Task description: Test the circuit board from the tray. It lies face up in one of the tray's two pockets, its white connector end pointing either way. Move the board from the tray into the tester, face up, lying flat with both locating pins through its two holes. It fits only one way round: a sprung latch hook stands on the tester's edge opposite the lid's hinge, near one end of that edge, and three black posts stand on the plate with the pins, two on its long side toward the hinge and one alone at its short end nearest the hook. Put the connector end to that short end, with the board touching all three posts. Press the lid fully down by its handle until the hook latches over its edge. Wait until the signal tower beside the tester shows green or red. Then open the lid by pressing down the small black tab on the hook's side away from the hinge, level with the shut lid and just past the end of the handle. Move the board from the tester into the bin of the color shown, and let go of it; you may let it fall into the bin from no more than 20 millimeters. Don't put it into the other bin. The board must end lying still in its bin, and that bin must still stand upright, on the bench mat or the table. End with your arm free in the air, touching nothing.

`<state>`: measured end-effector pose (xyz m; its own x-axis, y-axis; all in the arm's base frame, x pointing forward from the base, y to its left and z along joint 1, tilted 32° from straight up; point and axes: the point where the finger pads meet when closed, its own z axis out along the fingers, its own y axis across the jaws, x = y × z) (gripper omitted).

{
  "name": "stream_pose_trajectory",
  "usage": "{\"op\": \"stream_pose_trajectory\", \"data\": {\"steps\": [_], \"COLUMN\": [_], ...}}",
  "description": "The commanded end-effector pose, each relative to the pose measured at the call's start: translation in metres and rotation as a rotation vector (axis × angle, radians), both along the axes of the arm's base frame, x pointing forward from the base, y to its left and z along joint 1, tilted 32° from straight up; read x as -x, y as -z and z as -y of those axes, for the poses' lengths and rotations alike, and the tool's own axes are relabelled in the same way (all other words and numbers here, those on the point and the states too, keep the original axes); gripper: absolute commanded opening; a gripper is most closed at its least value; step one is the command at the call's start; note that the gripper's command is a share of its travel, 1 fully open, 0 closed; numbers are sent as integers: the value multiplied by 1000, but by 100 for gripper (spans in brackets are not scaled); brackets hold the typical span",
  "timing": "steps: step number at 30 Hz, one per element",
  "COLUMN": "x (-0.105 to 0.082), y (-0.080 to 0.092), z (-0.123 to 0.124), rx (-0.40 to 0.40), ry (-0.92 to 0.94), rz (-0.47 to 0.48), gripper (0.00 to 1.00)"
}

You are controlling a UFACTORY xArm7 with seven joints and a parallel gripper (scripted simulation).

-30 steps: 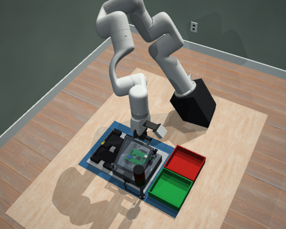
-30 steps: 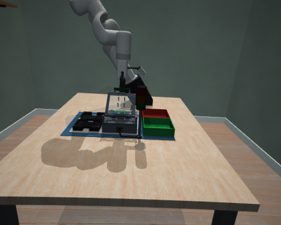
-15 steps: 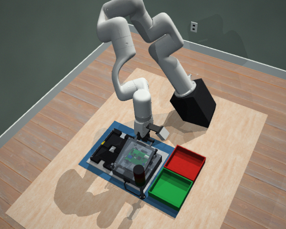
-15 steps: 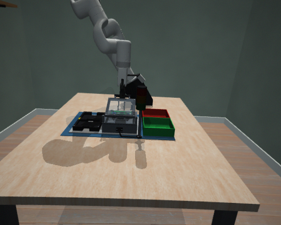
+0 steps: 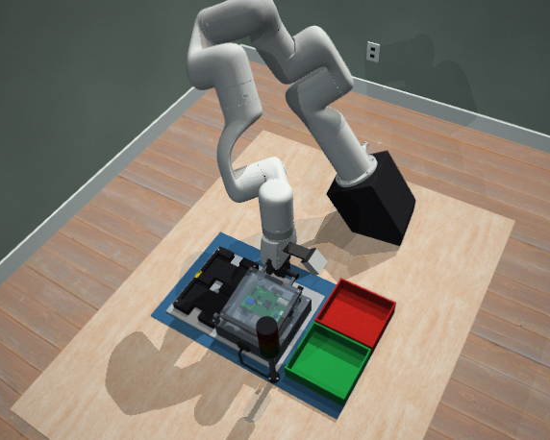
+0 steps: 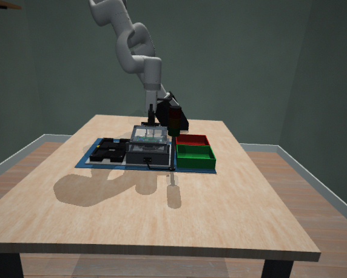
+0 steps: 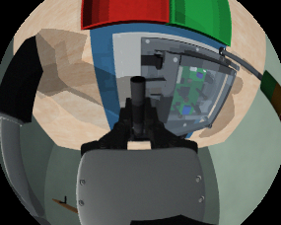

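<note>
The green circuit board [image 5: 262, 303] lies face up inside the tester [image 5: 265, 317], under the clear lid [image 5: 261, 298]. The lid lies low over the board, almost flat; I cannot tell whether the hook holds it. My gripper [image 5: 278, 275] points straight down at the lid's far edge and is shut on the lid's black handle [image 7: 139, 84]. In the exterior view the gripper [image 6: 151, 121] stands just behind the lid [image 6: 149, 133]. The board [image 7: 187, 95] shows through the lid in the wrist view. The signal tower [image 5: 268, 336] stands at the tester's front corner, its segments dark.
The black tray [image 5: 212, 288] lies left of the tester on the blue mat, both pockets empty. The red bin [image 5: 356, 312] and the green bin [image 5: 329, 361] stand side by side to the right. The arm's black base [image 5: 371, 197] stands behind.
</note>
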<state>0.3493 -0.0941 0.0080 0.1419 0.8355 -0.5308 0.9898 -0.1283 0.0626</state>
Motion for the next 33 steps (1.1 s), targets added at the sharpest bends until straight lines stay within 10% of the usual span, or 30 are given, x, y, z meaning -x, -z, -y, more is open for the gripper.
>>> {"op": "stream_pose_trajectory", "data": {"steps": [1,33], "x": [0,2], "y": [5,26], "z": [3,16], "rx": [0,0], "ry": [-2,-2], "rz": [3,3], "gripper": [0,0]}}
